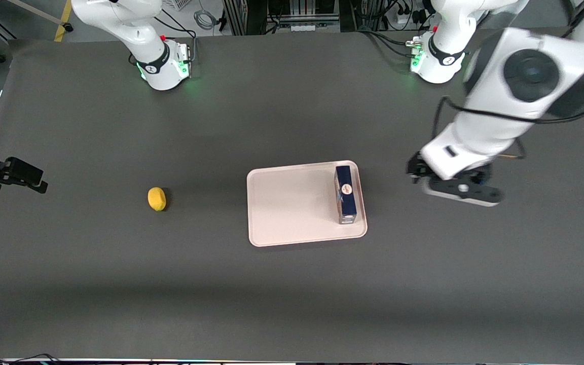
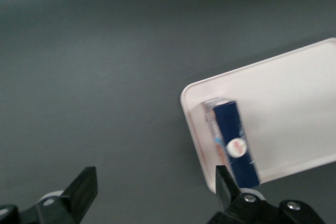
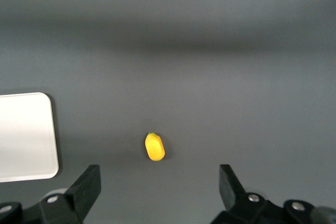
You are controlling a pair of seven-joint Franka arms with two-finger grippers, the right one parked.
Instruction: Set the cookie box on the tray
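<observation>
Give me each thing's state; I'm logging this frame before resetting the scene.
cookie box: lying on the tray, along its edge toward the working arm, released.
tray: flat on the table, holding only the box.
pincer: open, empty, above bare table beside the tray.
yellow lump: on the table, toward the parked arm's end.

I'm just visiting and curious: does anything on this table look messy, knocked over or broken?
Nothing stands out. The cookie box lies flat inside the tray, near the rim toward the working arm. The gripper hangs open beside the tray, holding nothing. A small yellow lump sits alone.

Left arm's gripper (image 2: pixel 155 195) above the table, jaws wide apart, nothing between them.
</observation>
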